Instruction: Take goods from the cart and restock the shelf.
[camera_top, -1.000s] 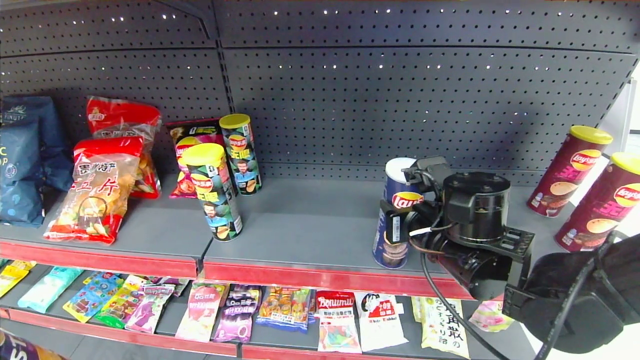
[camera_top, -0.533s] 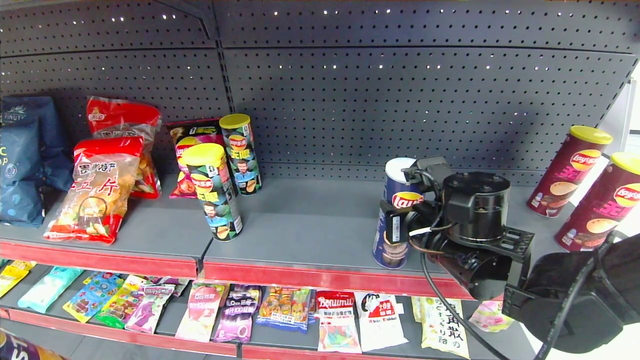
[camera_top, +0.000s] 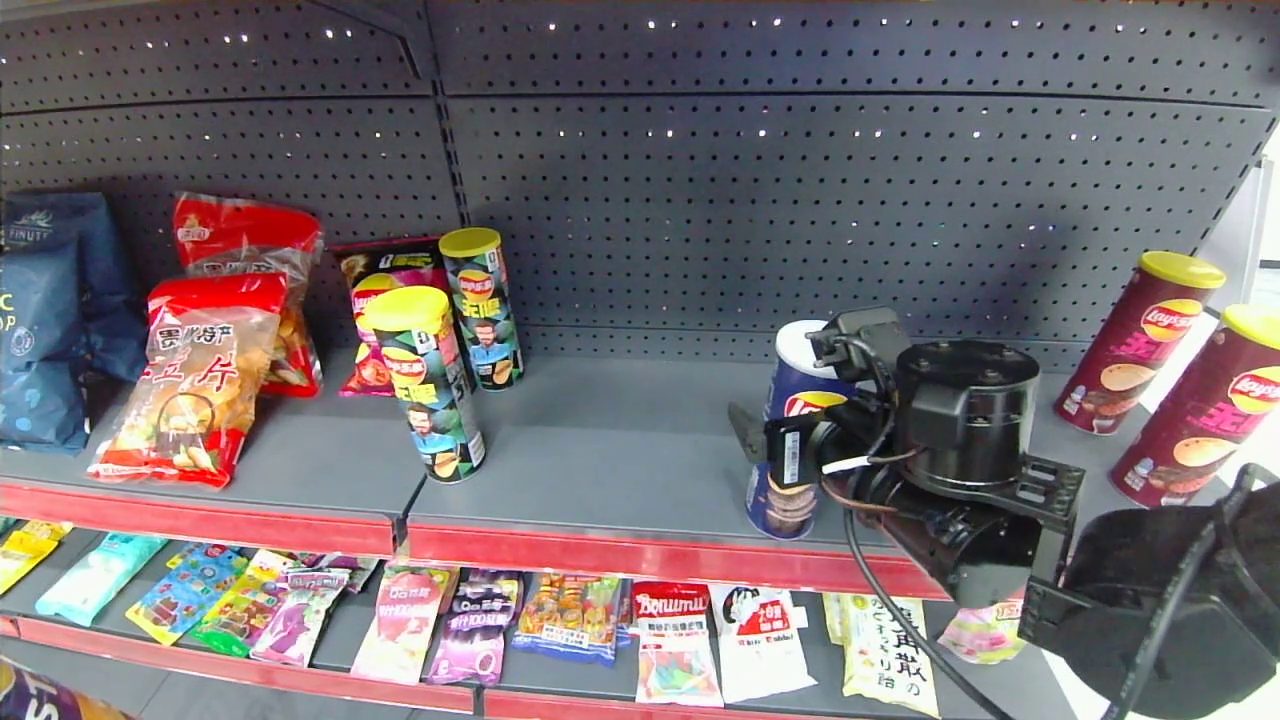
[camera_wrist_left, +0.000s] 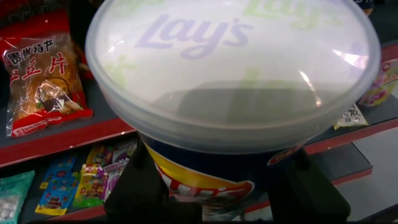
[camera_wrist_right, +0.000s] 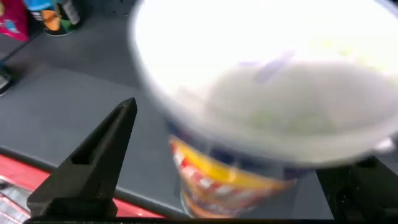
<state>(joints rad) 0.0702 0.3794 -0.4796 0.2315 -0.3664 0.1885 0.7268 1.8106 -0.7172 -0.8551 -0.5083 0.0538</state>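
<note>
A blue chip can (camera_top: 786, 500) with a white lid stands upright near the front edge of the grey upper shelf (camera_top: 620, 440). My right gripper (camera_top: 795, 430) sits around its middle, open, with one dark finger (camera_top: 746, 432) clear of the can's side. The right wrist view shows the same can (camera_wrist_right: 249, 174) between the spread fingers (camera_wrist_right: 93, 168) of that gripper (camera_wrist_right: 249, 143). In the left wrist view, my left gripper (camera_wrist_left: 230, 196) is shut on a second blue chip can (camera_wrist_left: 230, 68) with a clear lid, in front of the shelves.
Two green cans (camera_top: 425, 380) (camera_top: 482, 305) and red snack bags (camera_top: 190, 380) stand on the shelf's left half. Two maroon cans (camera_top: 1135, 340) (camera_top: 1200, 405) stand at its right end. Bare shelf lies between. Candy packets (camera_top: 560, 620) line the lower shelf.
My right gripper has opened off the blue can on the shelf, one finger swinging out to the left. The wrist has shifted slightly right and down. The can stays standing.
</note>
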